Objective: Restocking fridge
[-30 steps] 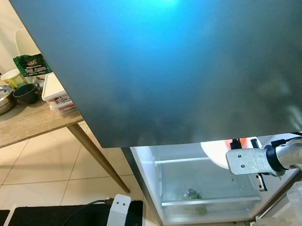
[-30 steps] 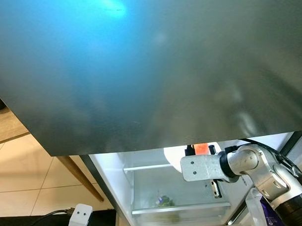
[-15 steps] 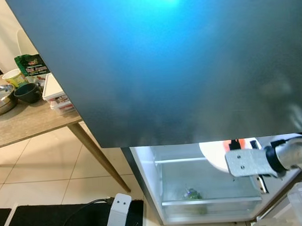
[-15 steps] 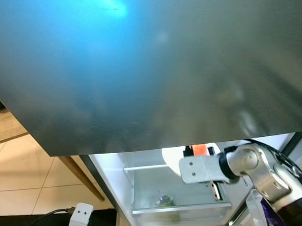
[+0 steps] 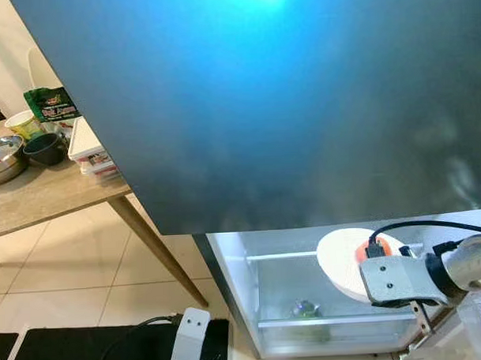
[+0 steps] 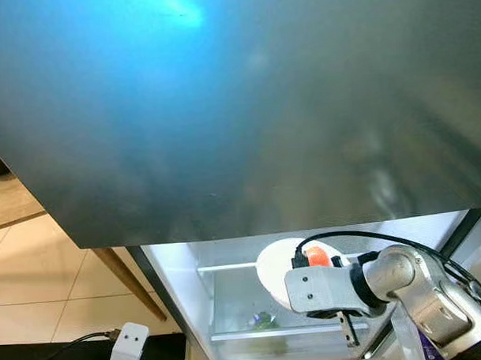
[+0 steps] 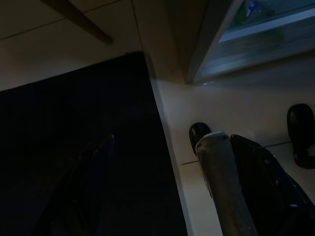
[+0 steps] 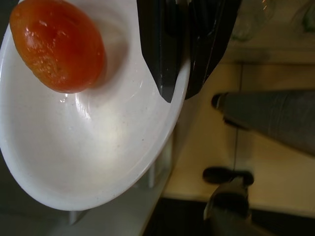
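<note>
Left eye view: the right gripper (image 5: 385, 258) reaches into the open lower compartment of the fridge (image 5: 228, 267), carrying one white plate (image 5: 342, 259) with a single orange-red tomato (image 5: 368, 250) on it, the plate just ahead of the wrist and above the glass shelf (image 5: 332, 320). One small green item (image 5: 305, 309) sits below the gripper, behind that shelf. The dark fridge door (image 5: 262, 108) looms overhead. Well off to the gripper's left, a wooden table (image 5: 36, 199) carries two bowls, one cup, one green packet and one stack of white containers.

Right eye view: the same plate (image 6: 279, 265) and tomato (image 6: 317, 257) lie against the silver wrist, a black cable arching over it.

Left wrist view: the left gripper (image 7: 162, 191) hangs idle in shadow above one dark mat (image 7: 74, 157) and pale floor tiles; whether its fingers are apart cannot be made out.

Right wrist view: two black fingers (image 8: 165, 49) are clamped on the plate's rim (image 8: 177, 93), one over and one under, with the tomato (image 8: 59, 46) resting in the plate just beside them.
</note>
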